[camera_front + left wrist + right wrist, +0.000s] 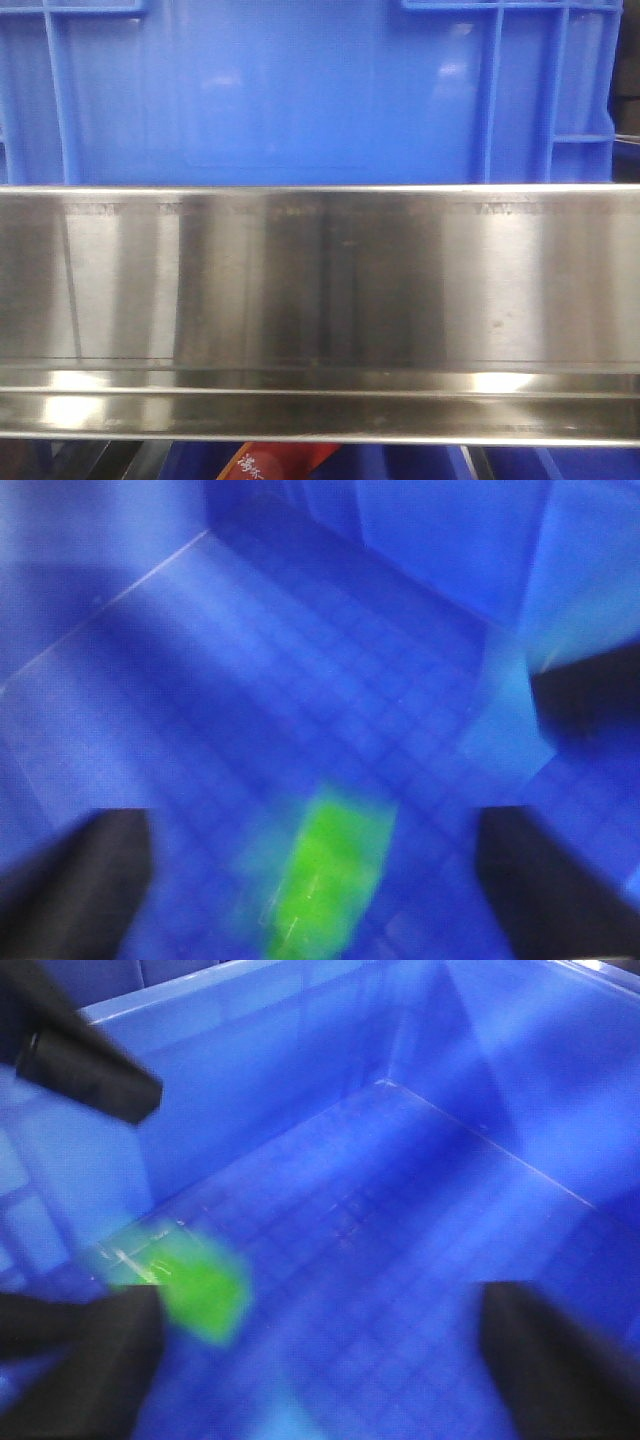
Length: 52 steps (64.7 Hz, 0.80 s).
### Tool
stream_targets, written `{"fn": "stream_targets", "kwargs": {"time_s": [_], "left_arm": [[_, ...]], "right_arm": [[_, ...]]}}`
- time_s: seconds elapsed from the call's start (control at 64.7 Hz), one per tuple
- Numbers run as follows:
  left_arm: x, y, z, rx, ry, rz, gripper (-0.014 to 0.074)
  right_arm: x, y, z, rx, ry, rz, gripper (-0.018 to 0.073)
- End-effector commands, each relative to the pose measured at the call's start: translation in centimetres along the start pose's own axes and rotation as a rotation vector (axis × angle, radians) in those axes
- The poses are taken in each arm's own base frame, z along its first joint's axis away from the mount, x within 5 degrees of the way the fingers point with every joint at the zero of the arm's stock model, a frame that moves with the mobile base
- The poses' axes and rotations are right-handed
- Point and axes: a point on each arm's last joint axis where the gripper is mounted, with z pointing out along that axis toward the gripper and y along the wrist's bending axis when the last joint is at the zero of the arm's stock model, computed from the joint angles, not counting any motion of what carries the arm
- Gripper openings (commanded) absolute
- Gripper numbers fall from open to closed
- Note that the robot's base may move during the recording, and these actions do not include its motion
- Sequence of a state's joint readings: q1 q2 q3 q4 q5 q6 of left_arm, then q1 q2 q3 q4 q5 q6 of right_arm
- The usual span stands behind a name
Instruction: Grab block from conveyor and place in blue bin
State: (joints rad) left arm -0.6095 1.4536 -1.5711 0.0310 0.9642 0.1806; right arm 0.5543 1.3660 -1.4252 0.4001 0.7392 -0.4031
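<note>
The bin is a blue plastic crate with smooth walls and a floor moulded in a fine grid. In it is one green block, blurred in both wrist views. In the left wrist view the block sits low in the middle of the frame, over the grid floor, between the two dark fingers of the left gripper. Those fingers stand wide apart at the lower corners and touch nothing; the block is clear of both. Whether the block rests on the floor or is in the air cannot be told through the blur.

In the right wrist view the same block lies at the lower left, near the bin's left wall, just beside the left finger of the right gripper. That gripper is also spread, its two fingers far apart at the lower corners; whether the left one touches the block is unclear. A further dark part of an arm cuts across the upper left corner.

The front view shows the bin's outer wall from the side, ribbed at the right. A wide, shiny steel rail spans the frame below it and hides what lies behind. Under the rail, at the bottom edge, more blue plastic shows, and an orange-red scrap with pale marks too small to read, cut off by the frame. The conveyor belt is not in sight in any view.
</note>
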Motion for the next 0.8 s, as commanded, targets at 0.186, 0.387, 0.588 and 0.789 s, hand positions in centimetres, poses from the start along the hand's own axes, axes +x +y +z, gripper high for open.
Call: {"fn": "stream_targets", "kwargs": {"time_s": [0.186,0.387,0.588,0.789], "left_arm": [[-0.2,0.0,-2.4,-0.007,-0.058,-0.010,0.0508],[0.5,-0.1,-7.2,-0.007,-0.124,-0.022,0.0035],[2.9,-0.6,-11.1,-0.002,-0.219,-0.087,-0.0111],[7.4,-1.5,-13.2,-0.019,-0.370,-0.126,-0.0111]], "right_arm": [[-1.2,0.9,-3.8,0.017,-0.109,-0.042,0.0285],[-1.2,2.4,-9.3,0.029,-0.226,-0.074,-0.0163],[1.8,3.6,-13.4,0.067,-0.343,-0.078,-0.0159],[6.9,4.3,-16.1,0.121,-0.445,-0.085,-0.0159]]}}
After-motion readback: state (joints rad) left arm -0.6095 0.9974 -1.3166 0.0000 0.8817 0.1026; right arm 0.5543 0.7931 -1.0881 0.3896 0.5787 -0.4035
